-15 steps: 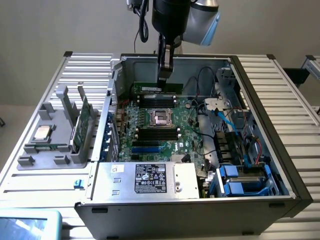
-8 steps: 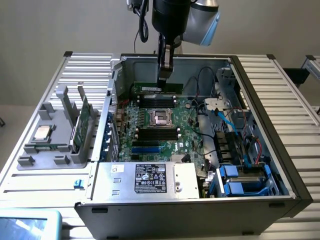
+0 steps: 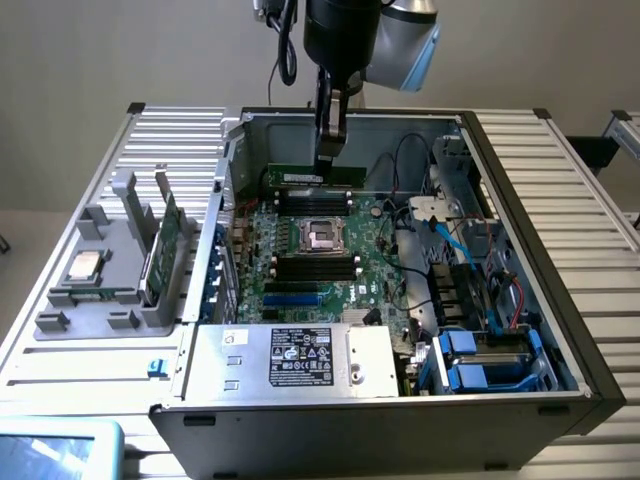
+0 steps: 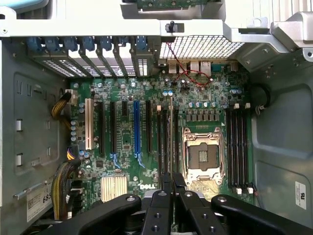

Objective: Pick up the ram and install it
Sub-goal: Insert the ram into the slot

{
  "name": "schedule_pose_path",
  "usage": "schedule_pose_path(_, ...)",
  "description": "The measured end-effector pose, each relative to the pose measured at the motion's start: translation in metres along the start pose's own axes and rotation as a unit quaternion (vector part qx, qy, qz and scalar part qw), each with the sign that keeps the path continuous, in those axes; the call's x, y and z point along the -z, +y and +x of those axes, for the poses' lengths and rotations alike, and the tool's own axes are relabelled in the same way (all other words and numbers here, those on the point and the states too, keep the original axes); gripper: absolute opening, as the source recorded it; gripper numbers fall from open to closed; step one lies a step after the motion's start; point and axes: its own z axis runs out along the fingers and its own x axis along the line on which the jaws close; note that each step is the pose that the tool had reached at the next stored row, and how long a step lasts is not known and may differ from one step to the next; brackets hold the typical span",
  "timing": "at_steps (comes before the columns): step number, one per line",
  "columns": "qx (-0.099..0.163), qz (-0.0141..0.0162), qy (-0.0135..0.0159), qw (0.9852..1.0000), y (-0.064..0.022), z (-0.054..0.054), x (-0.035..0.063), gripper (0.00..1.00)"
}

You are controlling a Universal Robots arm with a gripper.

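Note:
The ram (image 3: 300, 177) is a long thin green stick held level and on edge, well above the near black memory slots (image 3: 315, 200) of the motherboard (image 3: 385, 250). My gripper (image 3: 330, 160) comes straight down from above and is shut on the ram's middle. In the wrist view, the gripper (image 4: 171, 177) has its fingers pressed together over the memory slots (image 4: 168, 142) beside the empty processor socket (image 4: 203, 156). The ram's lower edge touches no slot.
The open computer case (image 3: 520, 250) walls the motherboard in, with cables and drive bays at the exterior view's right and a power supply (image 3: 300, 360) in front. At the exterior view's left, a grey holder (image 3: 100, 300) carries a second green board (image 3: 165, 250) and a silver processor chip (image 3: 85, 265).

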Motion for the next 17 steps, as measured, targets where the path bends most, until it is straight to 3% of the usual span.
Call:
schedule_pose_path(10, 0.0, 0.0, 0.0, 1.0, 0.0, 0.0, -0.0001, 0.11)
schedule_pose_path(17, 0.0, 0.0, 0.0001, 1.0, -0.0011, 0.0, -0.0118, 0.11)
